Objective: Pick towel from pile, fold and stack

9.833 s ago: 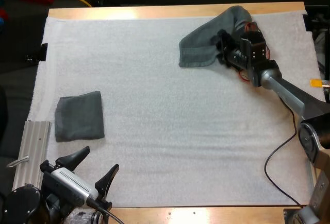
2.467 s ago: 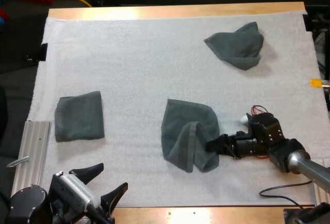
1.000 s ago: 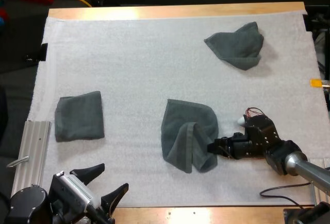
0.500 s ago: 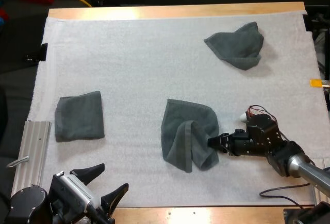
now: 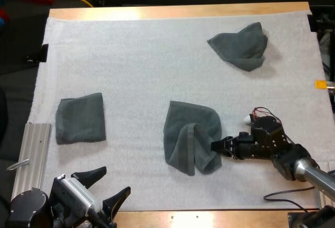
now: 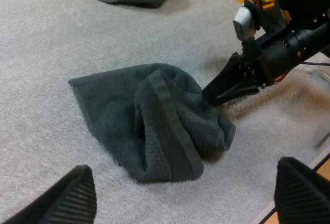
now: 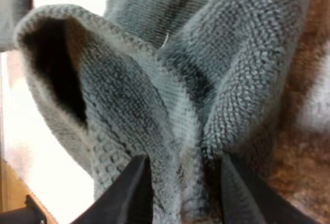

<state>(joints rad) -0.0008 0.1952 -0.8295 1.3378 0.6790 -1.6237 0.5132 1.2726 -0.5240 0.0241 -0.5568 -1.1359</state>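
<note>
A crumpled dark grey-green towel (image 5: 189, 136) lies on the white mat (image 5: 157, 60), one flap folded over itself. My right gripper (image 5: 214, 145) is low at its right edge, shut on a fold of the towel (image 7: 180, 131) that bulges between its fingers (image 7: 131, 193). In the left wrist view the towel (image 6: 154, 121) lies ahead, with the right gripper at its edge. A second loose towel (image 5: 239, 44) lies at the far right. A folded towel (image 5: 80, 118) lies at the left. My left gripper (image 5: 112, 182) hovers open at the near edge, holding nothing.
A metal rail (image 5: 30, 149) lies off the mat's near left corner. The wooden table edge (image 5: 178, 12) runs along the far side. Bare mat stretches between the folded towel and the crumpled one.
Since the earliest picture my right gripper moved a long way, from the towel at the far right over to the crumpled towel's right edge, and narrowed its grip. The left arm moved only a little.
</note>
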